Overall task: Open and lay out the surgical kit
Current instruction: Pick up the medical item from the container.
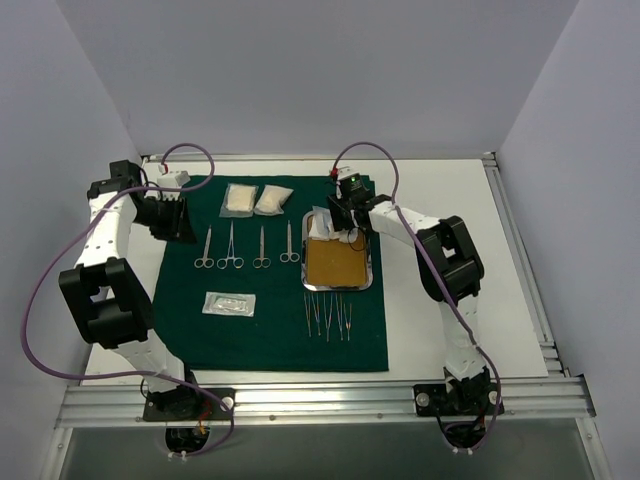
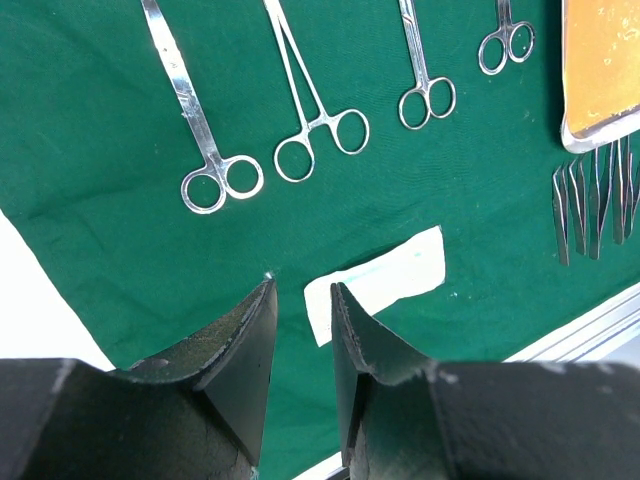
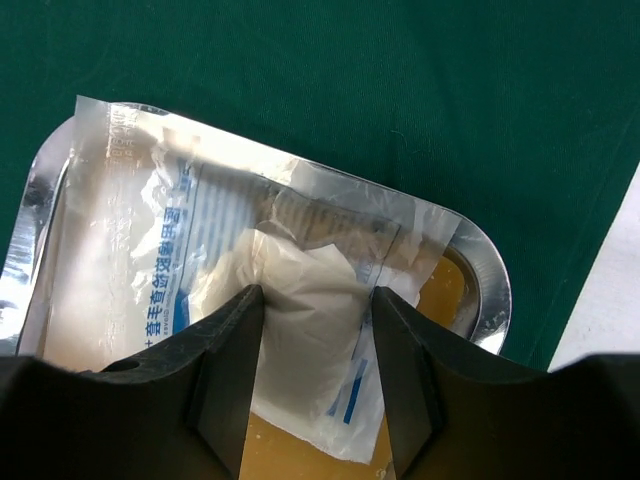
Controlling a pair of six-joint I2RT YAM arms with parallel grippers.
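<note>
The surgical kit lies spread on its dark green cloth. Ring-handled clamps lie in a row, with two white gauze pads behind them and thin tweezers in front of the steel tray. A clear packet lies near the front left. In the tray's far end rests another packet holding a white wad. My right gripper stands open just over it, one finger on either side of the wad. My left gripper hovers open and empty above the cloth's left part.
White tabletop borders the cloth on the right and far sides. An aluminium rail runs along the near edge. Grey walls close in the sides and back. The tray's amber floor shows below the packet.
</note>
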